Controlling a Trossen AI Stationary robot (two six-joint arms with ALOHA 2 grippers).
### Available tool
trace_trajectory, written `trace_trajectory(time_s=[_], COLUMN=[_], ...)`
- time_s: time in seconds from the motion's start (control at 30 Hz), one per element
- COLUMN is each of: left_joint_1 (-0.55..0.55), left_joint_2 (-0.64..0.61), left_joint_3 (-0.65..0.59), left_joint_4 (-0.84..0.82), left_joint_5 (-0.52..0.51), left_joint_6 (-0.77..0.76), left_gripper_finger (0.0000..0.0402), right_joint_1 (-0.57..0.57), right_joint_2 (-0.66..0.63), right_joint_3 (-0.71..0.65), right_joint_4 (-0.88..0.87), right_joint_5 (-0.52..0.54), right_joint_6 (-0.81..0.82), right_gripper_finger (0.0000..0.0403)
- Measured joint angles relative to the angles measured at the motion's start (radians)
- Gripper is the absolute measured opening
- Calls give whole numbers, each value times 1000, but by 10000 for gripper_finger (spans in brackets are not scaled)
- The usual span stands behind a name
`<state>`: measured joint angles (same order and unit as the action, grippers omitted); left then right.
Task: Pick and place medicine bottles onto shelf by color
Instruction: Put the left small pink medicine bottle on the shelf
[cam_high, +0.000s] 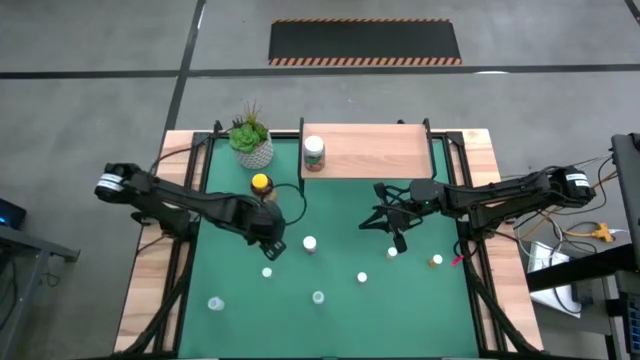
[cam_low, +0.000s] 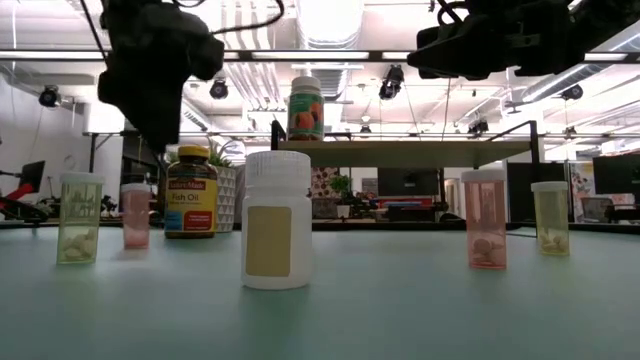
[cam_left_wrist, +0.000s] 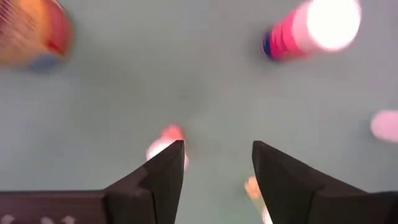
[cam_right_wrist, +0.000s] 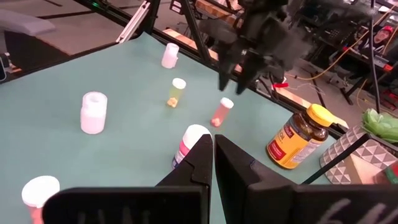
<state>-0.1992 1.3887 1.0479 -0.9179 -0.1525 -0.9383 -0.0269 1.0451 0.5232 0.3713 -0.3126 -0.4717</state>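
High view, left gripper (cam_high: 268, 243) with fingers parted above small pink white-capped bottle (cam_high: 267, 271) on green mat, right gripper (cam_high: 398, 238) closed, empty, white-lidded orange-labelled bottle (cam_high: 314, 152) on light wood shelf (cam_high: 380, 150) far side.

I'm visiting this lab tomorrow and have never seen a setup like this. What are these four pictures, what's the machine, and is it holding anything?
It is a robot with two dark arms at a green-topped table. One picture looks straight down from above, one looks level across the table top, and two come from cameras on the arms' wrists.

In the overhead picture the left gripper hangs over the mat above a small pink bottle, fingers apart and nothing between them. The right gripper is shut and empty over the right side.

Small medicine bottles stand scattered on the mat, among them a plain white bottle. A yellow-lidded fish oil jar stands next to a potted plant. At the far edge is a low wooden shelf with one bottle already on it.
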Motion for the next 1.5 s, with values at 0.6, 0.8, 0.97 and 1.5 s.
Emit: trace_trajectory(time_s=[0.6, 0.8, 0.97, 1.5], left_joint_1=[-31, -40, -40, -43], left_joint_2=[-27, -36, -37, -36], left_joint_3=[-141, -147, -165, -120], left_joint_4=[-7, -4, -2, 54], left_joint_5=[-65, -65, -66, -42], left_joint_6=[-24, -13, 2, 1], left_gripper_finger=[166, 114, 56, 2], right_joint_1=[0, 0, 0, 0], right_joint_2=[0, 0, 0, 0], right_joint_3=[-3, -3, -3, -3], right_joint_4=[-4, 1, 1, 1], right_joint_5=[0, 0, 0, 0], right_joint_6=[8, 8, 9, 19], right_gripper_finger=[9, 9, 9, 9])
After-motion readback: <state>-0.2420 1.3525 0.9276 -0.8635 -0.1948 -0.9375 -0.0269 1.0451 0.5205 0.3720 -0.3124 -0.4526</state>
